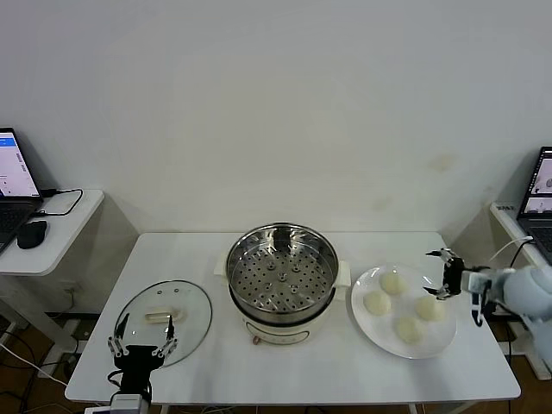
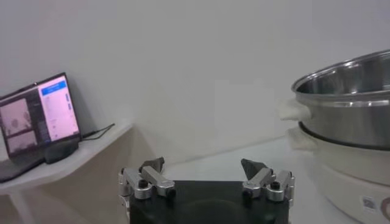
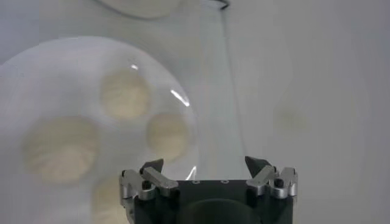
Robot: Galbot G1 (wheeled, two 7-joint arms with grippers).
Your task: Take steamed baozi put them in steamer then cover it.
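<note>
Baozi (image 1: 393, 282) are what we have to move, and in the head view we see all four on the white plate (image 1: 373, 330) to the right of the steamer (image 1: 282, 280). The steamer's perforated tray holds no buns, and the glass cover (image 1: 164, 320) lies flat on the table (image 1: 345, 366) to the steamer's left, its pale bar handle up. We judge that nothing is done yet: four buns to load, then the cover to set on. Our right gripper (image 1: 442, 276) hangs over the far right edge of the plate, well above the rightmost bun, its fingers spread wide and holding nothing. Our left gripper (image 1: 143, 348) sits at the near edge of the cover, fingers apart, also empty. A laptop (image 1: 12, 177) and a mouse (image 1: 32, 233) rest on a side desk at the left.

From the left wrist we see the left gripper (image 2: 203, 172) with its fingers well apart, facing out across the table. The steamer (image 2: 348, 122) rises beside it on its white base, and the laptop (image 2: 38, 119) stands farther off.

From the right wrist we look down on the plate (image 3: 36, 67) with four baozi (image 3: 125, 94) on it. The right gripper (image 3: 205, 170) is wide open and sits over the plate's rim, beside the buns rather than around any of them.
</note>
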